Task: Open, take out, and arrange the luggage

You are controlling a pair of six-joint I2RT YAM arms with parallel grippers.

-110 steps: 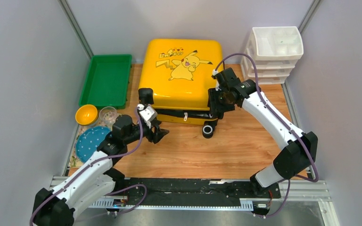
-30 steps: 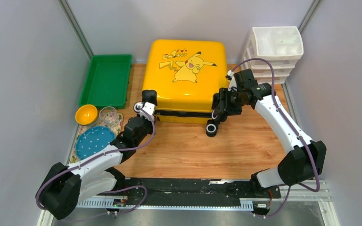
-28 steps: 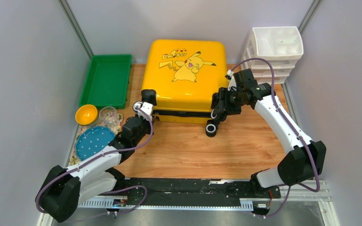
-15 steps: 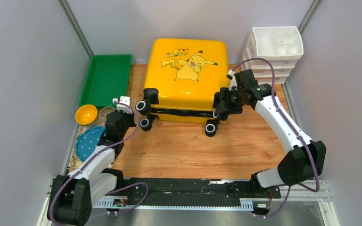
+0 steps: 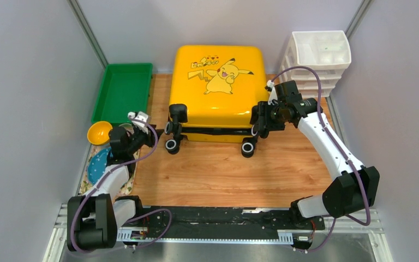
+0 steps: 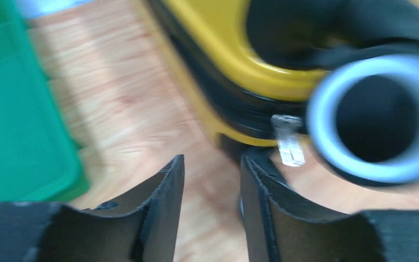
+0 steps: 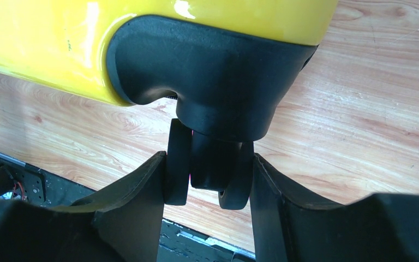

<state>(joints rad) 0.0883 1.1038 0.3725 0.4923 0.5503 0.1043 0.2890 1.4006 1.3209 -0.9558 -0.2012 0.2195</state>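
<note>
Wooden tabletop (image 5: 218, 169) bears the luggage (image 5: 213, 103), its wheel (image 7: 178, 164) clamped by the right tool (image 7: 208, 161), left tool (image 6: 211, 164) part-open and empty nearby.

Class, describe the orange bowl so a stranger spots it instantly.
Find the green tray left of the yellow suitcase. The bowl sits by its near edge. Unlike the flat, dotted blue plate nearby, it is deep and plain orange.

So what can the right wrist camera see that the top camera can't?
Only the right wrist view shows, up close, the right gripper squeezing a black double wheel from both sides, just under its black corner piece. Only the top view shows the Pikachu print, the green tray and the white drawers. Both show the yellow suitcase on the wooden table.
</note>
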